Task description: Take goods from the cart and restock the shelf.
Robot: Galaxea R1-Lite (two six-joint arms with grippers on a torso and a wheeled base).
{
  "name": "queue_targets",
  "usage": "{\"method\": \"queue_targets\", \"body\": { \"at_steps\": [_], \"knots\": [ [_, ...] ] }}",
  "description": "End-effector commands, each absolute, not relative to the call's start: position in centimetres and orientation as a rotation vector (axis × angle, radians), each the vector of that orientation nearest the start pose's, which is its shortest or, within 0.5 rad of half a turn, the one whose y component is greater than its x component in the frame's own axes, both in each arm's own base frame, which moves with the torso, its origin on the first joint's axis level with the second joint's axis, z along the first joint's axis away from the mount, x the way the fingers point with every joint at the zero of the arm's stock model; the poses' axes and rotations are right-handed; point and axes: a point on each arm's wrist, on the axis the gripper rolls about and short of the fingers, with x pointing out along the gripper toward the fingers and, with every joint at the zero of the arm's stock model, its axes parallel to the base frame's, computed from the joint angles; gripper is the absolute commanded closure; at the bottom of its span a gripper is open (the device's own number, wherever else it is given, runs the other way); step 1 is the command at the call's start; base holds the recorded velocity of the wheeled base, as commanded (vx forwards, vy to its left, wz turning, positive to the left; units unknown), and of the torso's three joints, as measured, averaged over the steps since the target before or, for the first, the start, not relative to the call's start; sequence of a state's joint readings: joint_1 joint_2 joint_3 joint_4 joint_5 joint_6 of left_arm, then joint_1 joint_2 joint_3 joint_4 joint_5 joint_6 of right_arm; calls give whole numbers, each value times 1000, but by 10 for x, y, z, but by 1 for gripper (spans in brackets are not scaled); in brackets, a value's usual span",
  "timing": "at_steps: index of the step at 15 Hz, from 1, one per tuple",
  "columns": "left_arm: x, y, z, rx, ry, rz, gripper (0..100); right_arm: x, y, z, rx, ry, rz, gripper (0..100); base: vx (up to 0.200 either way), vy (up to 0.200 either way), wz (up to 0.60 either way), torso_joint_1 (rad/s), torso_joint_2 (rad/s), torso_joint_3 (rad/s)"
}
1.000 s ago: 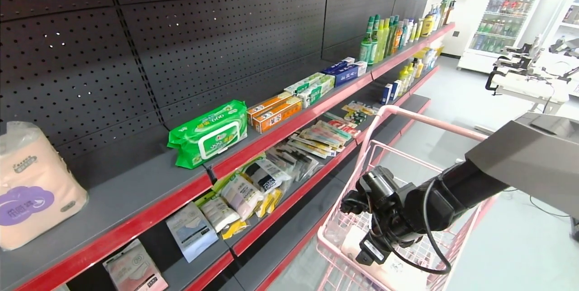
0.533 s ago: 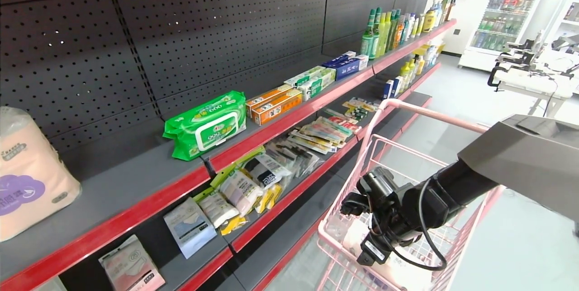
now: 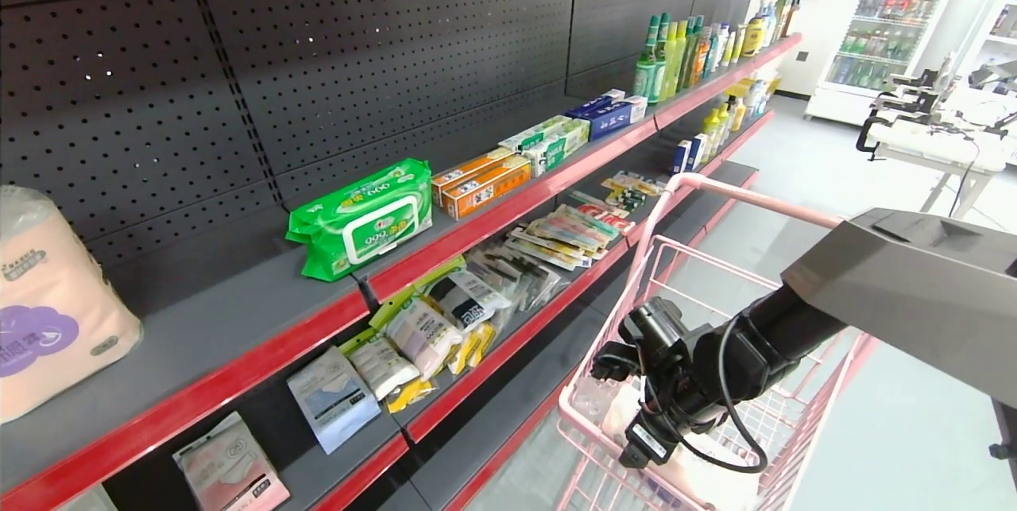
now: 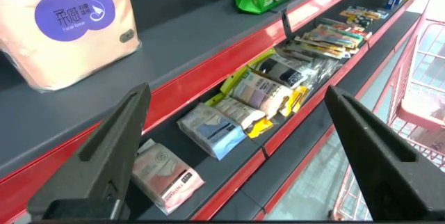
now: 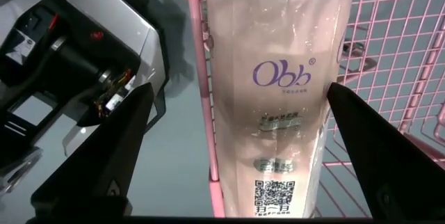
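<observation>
A tissue pack (image 5: 278, 78) in the cart (image 3: 747, 205), not yet gripped
The right claw (image 5: 236, 106) is held wide open and empty just above the pack, by the cart's rim. The wrapped pack is judged light, soft and slippery; its long sides should be squeezed mid-length. The left claw (image 4: 236, 113) is spread, empty.

Place: it was a shop, a retail aisle.
Shelving: long red-edged shelves (image 3: 222, 344) ran under a black pegboard back (image 3: 357, 58).
Stock: wet wipes (image 3: 361, 217), boxed toothpaste (image 3: 481, 185) and bottles (image 3: 675, 58) stood in rows.
Cart: a pink wire shopping cart (image 3: 755, 203) stood alongside.
Far end: a glass-door drinks cooler (image 3: 882, 18) stood there.
</observation>
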State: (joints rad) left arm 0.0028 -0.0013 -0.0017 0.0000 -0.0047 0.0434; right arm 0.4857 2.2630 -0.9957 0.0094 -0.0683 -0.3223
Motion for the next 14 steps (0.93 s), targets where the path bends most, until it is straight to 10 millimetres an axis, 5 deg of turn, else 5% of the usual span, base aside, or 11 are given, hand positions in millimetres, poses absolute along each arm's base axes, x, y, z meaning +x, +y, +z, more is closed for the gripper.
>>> {"method": "queue_targets", "body": {
  "at_steps": [1, 14],
  "knots": [
    [-23, 0, 76, 43, -2, -2, 0, 308, 157, -21, -628, 1206, 553, 0, 0, 0, 0, 0, 0, 0],
    [-23, 0, 76, 43, -2, -2, 0, 329, 151, -36, -611, 1210, 557, 0, 0, 0, 0, 0, 0, 0]
  ]
}}
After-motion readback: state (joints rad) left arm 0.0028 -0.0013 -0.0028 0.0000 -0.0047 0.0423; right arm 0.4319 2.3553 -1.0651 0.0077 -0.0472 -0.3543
